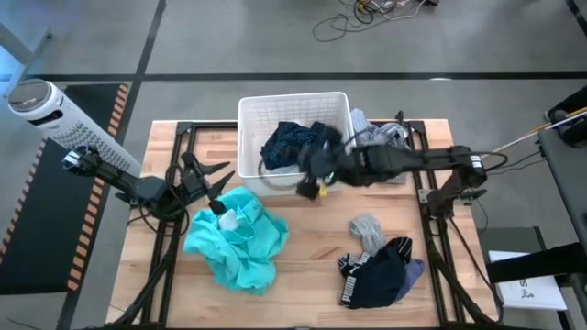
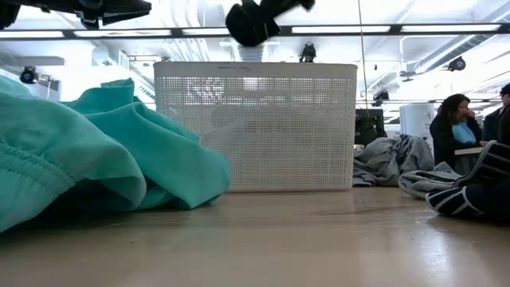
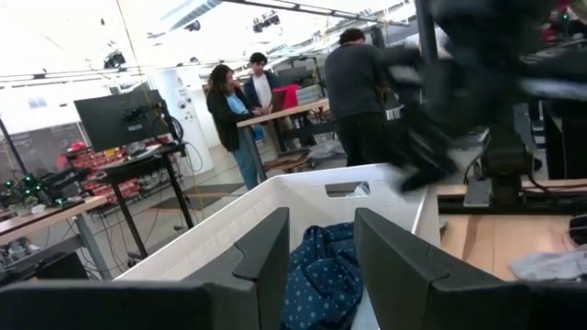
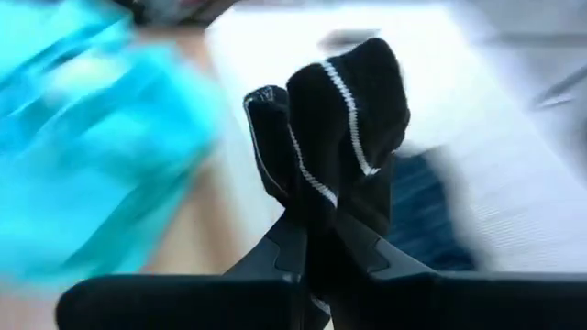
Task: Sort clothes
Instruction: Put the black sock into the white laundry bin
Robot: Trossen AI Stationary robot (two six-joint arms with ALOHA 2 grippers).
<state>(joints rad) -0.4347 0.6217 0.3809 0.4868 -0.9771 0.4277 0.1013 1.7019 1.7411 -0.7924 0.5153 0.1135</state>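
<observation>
The right arm reaches in from the right side across the far half of the desk, its hand (image 1: 316, 174) raised, fingers clamped together on a dark piece of cloth (image 4: 353, 119). The left arm is raised along the left edge, its hand (image 1: 213, 183) pointing inward with fingers (image 3: 266, 261) parted and holding nothing.

Right wrist view is motion-blurred: teal garment (image 4: 83, 137) a smear, bin (image 4: 514, 174) edges soft. Low view cuts the black piece (image 2: 253, 22) off at the top edge — right gripper partly seen there. Bin wall (image 2: 255, 127) hides its contents. Far people (image 3: 243, 105) too small for detail.
</observation>
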